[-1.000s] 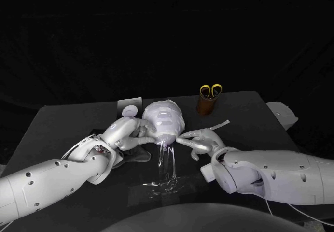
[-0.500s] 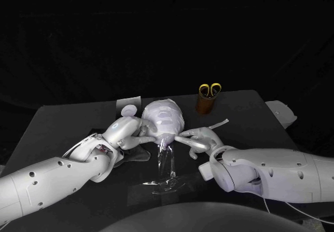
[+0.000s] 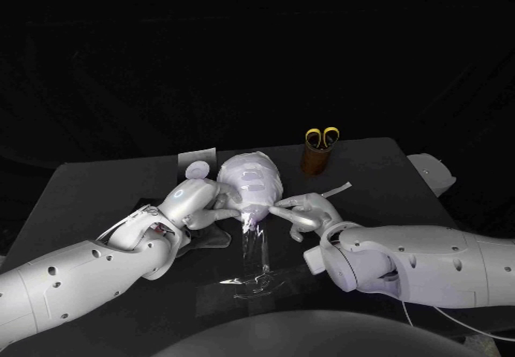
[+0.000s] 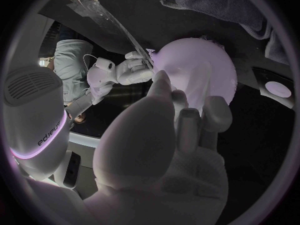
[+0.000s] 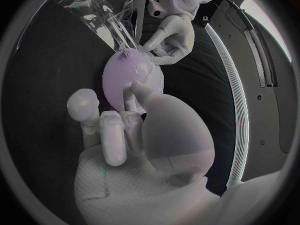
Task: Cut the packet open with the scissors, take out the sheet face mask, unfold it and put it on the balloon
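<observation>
Keep sheet face mask [image 3: 249,178] centred on balloon [image 3: 254,214], mid-table atop clear stand [image 3: 255,256]. Press with left hand [image 3: 199,201], mostly closed, thumb and fingertips at balloon's side; work lower edge with right hand [image 3: 306,213], fingertip touching there, pinching or not: can't tell. Looks near done; smooth outward lightly, brace opposite side, avoid tipping stand.

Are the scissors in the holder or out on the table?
In: the scissors stand upright in the brown holder, yellow handles poking out of the top.
</observation>
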